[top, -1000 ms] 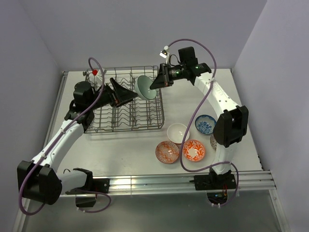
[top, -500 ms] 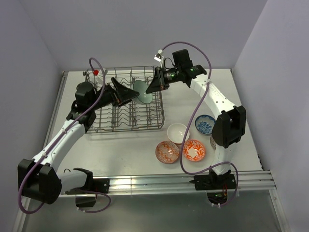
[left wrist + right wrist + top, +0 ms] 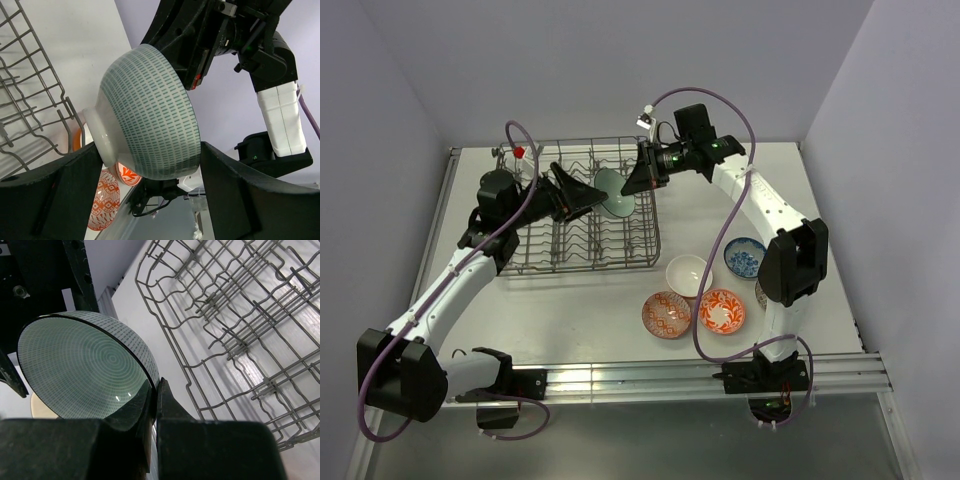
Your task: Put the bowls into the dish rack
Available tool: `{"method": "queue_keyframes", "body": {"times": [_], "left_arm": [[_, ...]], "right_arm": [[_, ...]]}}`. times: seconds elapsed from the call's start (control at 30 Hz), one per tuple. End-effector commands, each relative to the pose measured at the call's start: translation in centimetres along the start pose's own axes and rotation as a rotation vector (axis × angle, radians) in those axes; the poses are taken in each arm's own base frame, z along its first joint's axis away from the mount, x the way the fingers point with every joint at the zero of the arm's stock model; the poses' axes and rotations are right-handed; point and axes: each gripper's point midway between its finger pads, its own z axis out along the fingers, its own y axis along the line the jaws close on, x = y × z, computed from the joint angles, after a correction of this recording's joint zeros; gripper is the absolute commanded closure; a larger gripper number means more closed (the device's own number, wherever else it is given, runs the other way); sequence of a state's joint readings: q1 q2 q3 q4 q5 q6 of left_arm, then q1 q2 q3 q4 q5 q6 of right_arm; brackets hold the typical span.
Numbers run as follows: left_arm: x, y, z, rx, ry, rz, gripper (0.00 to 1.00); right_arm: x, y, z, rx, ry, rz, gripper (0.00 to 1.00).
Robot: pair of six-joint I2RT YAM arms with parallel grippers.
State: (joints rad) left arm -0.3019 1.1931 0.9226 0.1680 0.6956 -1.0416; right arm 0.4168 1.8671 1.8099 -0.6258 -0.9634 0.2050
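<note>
Pale green bowl (image 3: 616, 190): rows of small teal dashes outside, concentric dashed rings inside, plain white foot; dish rack (image 3: 580, 268): grey wire; worktop (image 3: 580, 320): pale grey; toward its near right corner: white bowl (image 3: 688, 274), orange outside; blue-white patterned bowl (image 3: 746, 257); red-orange lattice bowl (image 3: 666, 314); red-orange floral bowl (image 3: 721, 310).

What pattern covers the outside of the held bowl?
The bowl has rows of short green dashes; clearest in left wrist view.

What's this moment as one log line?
right gripper: shut on pale green bowl rim | left gripper: open around it | bowl: above dish rack
</note>
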Motion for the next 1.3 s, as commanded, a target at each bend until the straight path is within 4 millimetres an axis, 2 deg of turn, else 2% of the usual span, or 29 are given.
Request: {"method": "queue_keyframes", "body": {"times": [0.0,0.07,0.17,0.23,0.33,0.43,0.47,0.53,0.63,0.67,0.73,0.9,1.03,1.17,1.2,1.23,1.27], "left_arm": [[-0.9,-2.1,0.0,0.051,-0.029,0.052,0.2],[-0.8,-2.0,0.0,0.049,-0.027,0.052,0.2],[-0.7,-1.9,-0.1,0.048,-0.025,0.053,0.14],[-0.7,-2.0,-0.1,0.054,-0.023,0.051,0.17],[-0.6,-2.0,-0.1,0.055,-0.022,0.056,0.3],[-0.4,-2.3,-0.3,0.071,-0.012,0.065,0.58],[-0.3,-2.4,-0.3,0.074,-0.011,0.068,0.77],[-0.4,-2.2,-0.3,0.061,-0.014,0.077,1.0],[-0.6,-1.5,-0.4,0.034,-0.017,0.067,1.0],[-0.9,-1.3,-0.6,0.022,-0.029,0.066,1.0],[-1.4,-0.6,-0.8,-0.011,-0.041,0.069,1.0],[-2.9,1.5,-1.5,-0.1,-0.079,0.101,1.0],[-4.4,3.7,-2.5,-0.184,-0.088,0.123,1.0],[-7.8,6.8,-4.1,-0.313,-0.115,0.204,1.0],[-8.6,7.7,-4.5,-0.35,-0.105,0.283,1.0],[-10.3,7.2,-4.8,-0.369,-0.121,0.349,1.0],[-10.7,9.4,-5.3,-0.45,-0.094,0.35,1.0]], "right_arm": [[0.2,0.8,0.7,-0.018,0.012,-0.035,1.0],[0.3,0.7,0.8,-0.014,0.015,-0.036,1.0],[0.3,0.8,0.8,-0.007,0.015,-0.04,1.0],[0.4,0.8,0.9,-0.008,0.02,-0.037,1.0],[0.5,0.7,1.1,-0.007,0.023,-0.037,1.0],[0.5,0.6,1.3,-0.006,0.03,-0.037,1.0],[0.6,0.6,1.4,-0.007,0.033,-0.037,1.0],[0.6,0.5,1.4,-0.005,0.035,-0.029,1.0],[0.6,0.3,1.5,0.005,0.039,-0.019,0.87],[0.6,0.3,1.5,0.006,0.039,-0.019,0.74],[0.6,0.3,1.5,0.011,0.038,-0.018,0.56],[0.5,0.3,1.3,0.018,0.032,-0.005,0.3],[0.0,0.5,0.8,0.019,0.017,-0.001,0.01],[-0.7,0.5,-0.3,0.024,-0.008,-0.002,0.0],[-0.7,0.4,-0.5,0.024,-0.01,0.005,0.0],[-0.8,0.3,-0.7,0.024,-0.014,0.001,0.0],[-0.8,0.0,-1.2,0.032,-0.014,0.014,0.0]]}}
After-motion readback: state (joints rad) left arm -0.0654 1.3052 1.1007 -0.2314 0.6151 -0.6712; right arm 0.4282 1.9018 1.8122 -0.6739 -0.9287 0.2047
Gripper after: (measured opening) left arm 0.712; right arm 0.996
